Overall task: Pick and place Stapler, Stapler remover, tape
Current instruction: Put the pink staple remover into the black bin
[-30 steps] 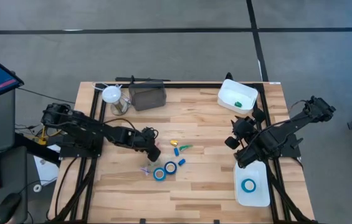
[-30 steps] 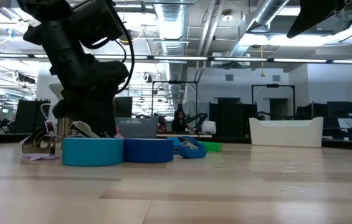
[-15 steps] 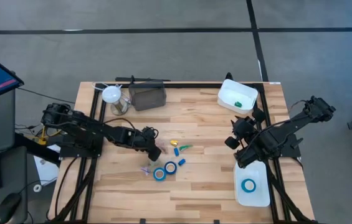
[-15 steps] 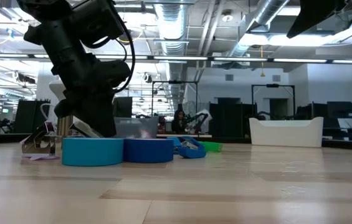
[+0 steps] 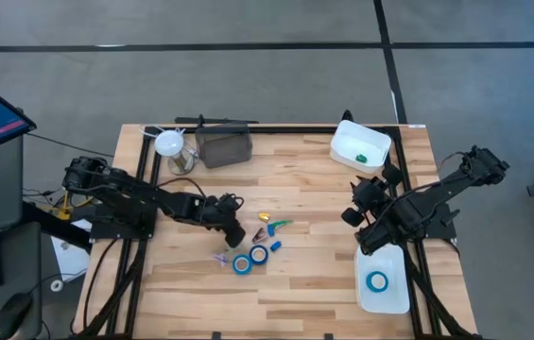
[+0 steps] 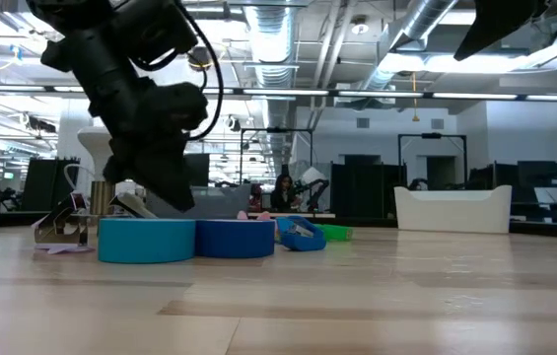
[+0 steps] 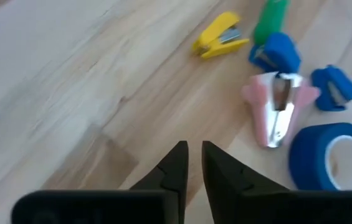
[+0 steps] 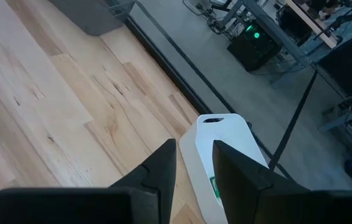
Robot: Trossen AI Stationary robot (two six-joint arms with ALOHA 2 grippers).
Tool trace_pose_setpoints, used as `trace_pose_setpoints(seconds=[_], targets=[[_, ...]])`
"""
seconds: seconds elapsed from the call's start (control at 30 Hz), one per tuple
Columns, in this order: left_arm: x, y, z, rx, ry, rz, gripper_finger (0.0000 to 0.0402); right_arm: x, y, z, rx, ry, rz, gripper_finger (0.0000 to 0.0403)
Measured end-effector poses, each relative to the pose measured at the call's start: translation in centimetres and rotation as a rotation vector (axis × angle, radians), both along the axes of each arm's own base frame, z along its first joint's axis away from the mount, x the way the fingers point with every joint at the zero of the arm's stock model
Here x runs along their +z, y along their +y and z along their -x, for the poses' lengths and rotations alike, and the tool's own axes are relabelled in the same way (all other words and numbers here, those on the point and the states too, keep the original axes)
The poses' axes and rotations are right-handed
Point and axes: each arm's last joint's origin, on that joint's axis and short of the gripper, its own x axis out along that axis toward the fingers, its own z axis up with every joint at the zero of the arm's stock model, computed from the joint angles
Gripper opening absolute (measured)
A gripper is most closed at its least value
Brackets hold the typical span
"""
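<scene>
Tape rolls [image 5: 242, 264] lie at lower centre of the high view, just beside the left gripper [image 5: 235, 229]. The right gripper [image 5: 353, 212] waits at right, fingers apart. In the left wrist view, the fingers are almost closed on nothing. The pink staple remover [image 7: 276, 106] lies at right, not yet grasped, so I judge that the next move calls for reopening.

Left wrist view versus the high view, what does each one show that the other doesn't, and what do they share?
Only the left wrist view shows the pink staple remover's metal jaws and the narrow gap at the left end effector, with nothing between its fingers. Only the high view shows the right end effector, the white bin holding a blue tape roll, the other white bin and the grey container. Both show the yellow stapler and a blue tape roll on the table.
</scene>
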Motion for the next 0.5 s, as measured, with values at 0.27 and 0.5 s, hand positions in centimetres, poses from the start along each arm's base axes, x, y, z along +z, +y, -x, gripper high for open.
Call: trace_pose_setpoints(seconds=[0.27,0.5], targets=[[0.7,-0.1,-1.0,-0.130,-0.101,-0.082,0.0042,-0.1,0.1,0.1,-0.002,0.018,-0.030,0.0097],[1.0,-0.3,-1.3,-0.083,-0.159,-0.006,0.0049,-0.2,0.1,0.1,-0.006,0.026,-0.052,0.0097]])
